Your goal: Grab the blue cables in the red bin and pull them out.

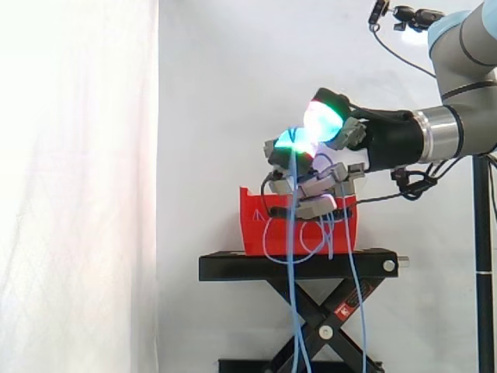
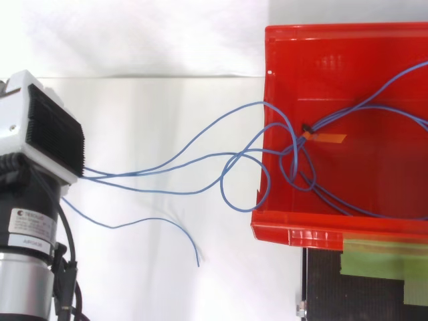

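Hand (image 1: pixel 384 140): hovering beside the bin (image 1: pixel 252 221), fingers curling round the cables (image 1: pixel 293 233).
Cables: several thin blue strands, looping loosely; hanging from the fingers past the stand (image 1: pixel 233 266), trailing over the bin's wall, gathering at an orange tag (image 2: pixel 329 138) inside.

Cut off at top view's right edge: red bin (image 2: pixel 301 231) and blue cables (image 2: pixel 292 152). Lost beneath black finned unit (image 2: pixel 57 137) at left: several cable runs. Screened by front wall in side view: bin interior. Cropped below: black stand (image 1: pixel 295 266) base.
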Available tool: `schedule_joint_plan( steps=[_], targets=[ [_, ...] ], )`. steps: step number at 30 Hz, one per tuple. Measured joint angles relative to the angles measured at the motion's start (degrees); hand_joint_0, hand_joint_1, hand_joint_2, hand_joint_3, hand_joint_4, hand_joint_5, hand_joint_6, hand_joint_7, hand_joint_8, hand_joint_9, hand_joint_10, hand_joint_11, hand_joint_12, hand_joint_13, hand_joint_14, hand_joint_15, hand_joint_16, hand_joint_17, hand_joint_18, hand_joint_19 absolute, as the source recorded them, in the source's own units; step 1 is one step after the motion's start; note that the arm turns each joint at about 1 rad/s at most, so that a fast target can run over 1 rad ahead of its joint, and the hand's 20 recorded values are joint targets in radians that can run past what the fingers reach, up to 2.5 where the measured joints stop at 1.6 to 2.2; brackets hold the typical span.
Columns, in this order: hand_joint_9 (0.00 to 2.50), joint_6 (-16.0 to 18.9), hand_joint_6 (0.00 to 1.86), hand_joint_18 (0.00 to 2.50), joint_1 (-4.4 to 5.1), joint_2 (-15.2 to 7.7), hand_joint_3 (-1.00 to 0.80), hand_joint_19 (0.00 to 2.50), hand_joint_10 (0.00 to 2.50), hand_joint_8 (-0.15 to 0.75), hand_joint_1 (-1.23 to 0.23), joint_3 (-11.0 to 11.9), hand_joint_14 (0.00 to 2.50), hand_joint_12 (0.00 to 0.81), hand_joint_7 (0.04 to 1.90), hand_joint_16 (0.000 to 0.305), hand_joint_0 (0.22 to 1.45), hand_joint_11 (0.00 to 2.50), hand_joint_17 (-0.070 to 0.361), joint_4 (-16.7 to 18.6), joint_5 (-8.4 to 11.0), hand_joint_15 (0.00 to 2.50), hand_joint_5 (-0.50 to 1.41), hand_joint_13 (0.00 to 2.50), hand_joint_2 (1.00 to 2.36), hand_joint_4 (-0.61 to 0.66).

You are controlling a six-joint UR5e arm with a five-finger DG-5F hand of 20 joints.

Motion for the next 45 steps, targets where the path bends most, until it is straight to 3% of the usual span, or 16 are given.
schedule_joint_plan(
  steps=[14, 15, 17, 20, 23, 28, 45],
  targets=[
    [0.88, -0.07, 0.33, 0.96, -0.02, 0.05, -1.0, 1.23, 0.02, 0.261, -0.97, 0.0, 1.3, 0.325, 0.74, 0.048, 0.8, 0.86, 0.109, 1.75, -0.05, 1.36, 0.81, 1.07, 1.0, 0.06],
    [0.88, -0.15, 0.42, 0.96, -0.02, 0.04, -1.0, 1.23, 0.02, 0.263, -0.97, 0.01, 1.3, 0.322, 0.71, 0.048, 0.81, 0.86, 0.108, 1.82, -0.05, 1.35, 0.79, 1.07, 1.0, 0.05],
    [0.9, -0.52, 0.88, 0.96, -0.02, 0.01, -1.0, 1.24, 0.02, 0.256, -0.96, 0.0, 1.28, 0.311, 0.59, 0.045, 0.91, 0.9, 0.102, 1.99, -0.08, 1.37, 0.71, 1.07, 1.0, 0.02],
    [0.9, -1.48, 1.02, 0.96, -0.02, 0.02, -1.0, 1.24, 0.02, 0.261, -0.95, 0.0, 1.28, 0.309, 0.59, 0.046, 0.91, 0.92, 0.103, 2.9, -0.24, 1.38, 0.67, 1.07, 1.0, -0.01],
    [0.89, -3.39, 1.19, 0.96, -0.16, 0.01, -0.98, 1.24, 0.02, 0.262, -0.95, -0.03, 1.3, 0.31, 0.51, 0.046, 0.92, 0.93, 0.103, 5.29, -0.74, 1.37, 0.61, 1.07, 1.0, -0.04],
    [0.88, -8.28, 1.32, 0.96, -0.46, -0.01, -0.91, 1.24, 0.02, 0.263, -0.96, 0.0, 1.31, 0.316, 0.44, 0.045, 0.94, 0.92, 0.102, 11.5, -1.87, 1.37, 0.57, 1.06, 1.0, -0.04],
    [0.88, -19.53, 1.33, 0.96, -1.03, 0.02, -0.91, 1.24, 0.02, 0.263, -0.97, -0.02, 1.31, 0.315, 0.45, 0.045, 0.94, 0.93, 0.102, 28.63, -4.4, 1.35, 0.57, 1.06, 1.0, -0.05]
  ],
)
